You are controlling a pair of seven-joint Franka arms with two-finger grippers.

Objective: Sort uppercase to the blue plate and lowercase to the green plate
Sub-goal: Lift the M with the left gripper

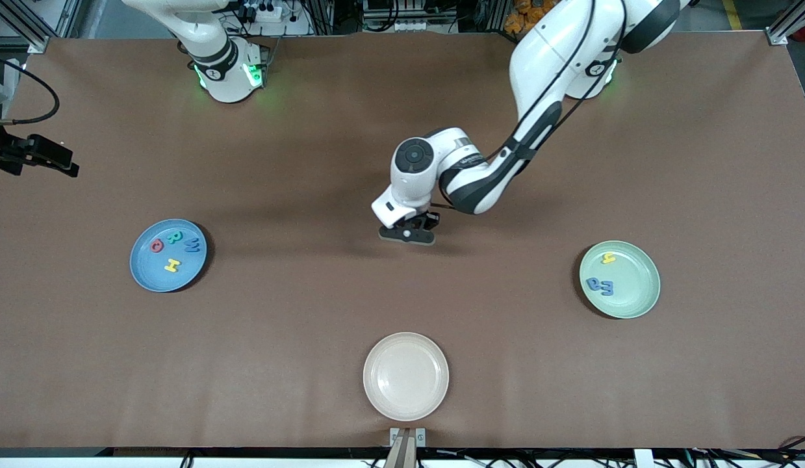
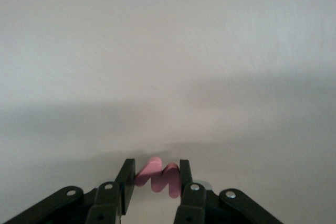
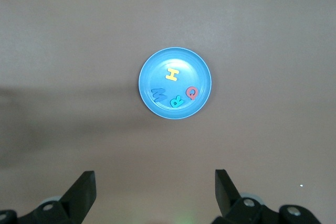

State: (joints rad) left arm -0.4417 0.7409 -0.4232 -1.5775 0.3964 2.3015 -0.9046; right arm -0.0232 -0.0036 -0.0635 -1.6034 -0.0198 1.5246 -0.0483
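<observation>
- Your left hand point(image 2: 155, 178) is clamped on the small red foam letter m point(image 2: 159, 178) over mid-worktop — last lowercase piece.
- Next, you carry it to the pale mint-green round plate point(image 1: 636, 302), clear of the letters there.
- Sky-blue round plate point(image 1: 149, 276) holds all four capitals.
- Right hand point(image 3: 155, 192) waits above it, fingers apart, empty.

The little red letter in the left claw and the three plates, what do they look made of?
Small red lowercase m: probably soft foam, thick, matte, rounded edges.
Round sky-blue plate, mint-green plate, cream-white plate: likely matte moulded plastic; smooth, uniform colour, faint sheen. Could be melamine.
</observation>
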